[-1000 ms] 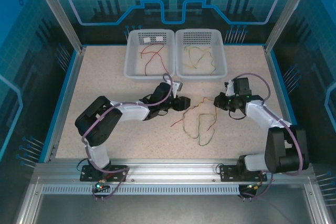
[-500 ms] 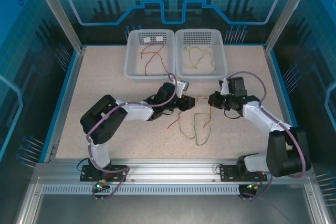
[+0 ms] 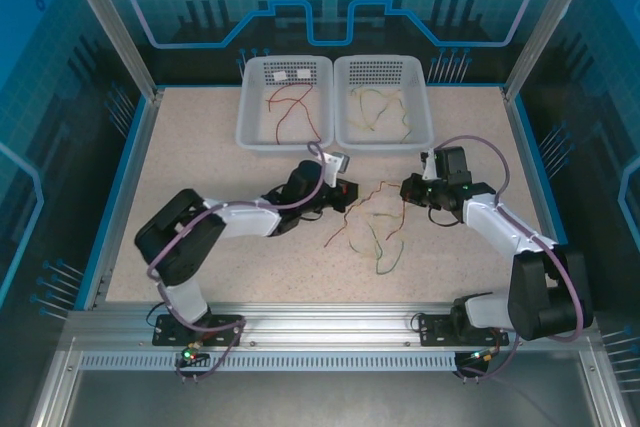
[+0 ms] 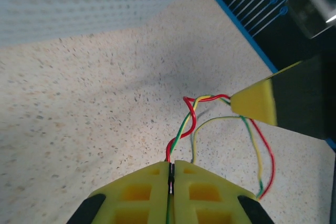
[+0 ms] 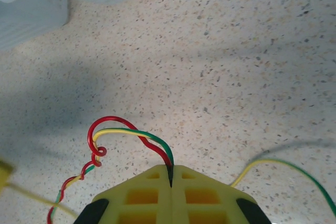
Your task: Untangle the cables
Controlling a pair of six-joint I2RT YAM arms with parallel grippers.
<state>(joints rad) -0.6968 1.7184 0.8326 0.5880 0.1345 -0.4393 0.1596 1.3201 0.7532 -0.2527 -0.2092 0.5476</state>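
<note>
The tangled cables (image 3: 374, 219), red twisted with green-and-yellow, lie on the speckled table between my two grippers. My left gripper (image 3: 348, 194) is shut on one end of the twisted red and green cables (image 4: 188, 120); its yellow jaws (image 4: 171, 163) press together on them. My right gripper (image 3: 405, 190) is shut on the other end, and the red and green-yellow cables (image 5: 126, 132) arch out of its closed jaws (image 5: 171, 170). A loose loop trails toward the near edge (image 3: 385, 259). The right gripper's yellow fingertip (image 4: 255, 102) shows in the left wrist view.
Two white baskets stand at the back: the left basket (image 3: 244, 117) holds a red cable (image 3: 296, 107), the right basket (image 3: 427, 117) holds a yellow-green one (image 3: 380, 107). A basket wall (image 4: 79, 14) stands close ahead of the left gripper. Open tabletop lies to the left and right.
My left gripper reached in toward the tangle, closed on the twisted cables and drew back a little to the left. The right gripper moved in leftward and stayed shut on its end.
</note>
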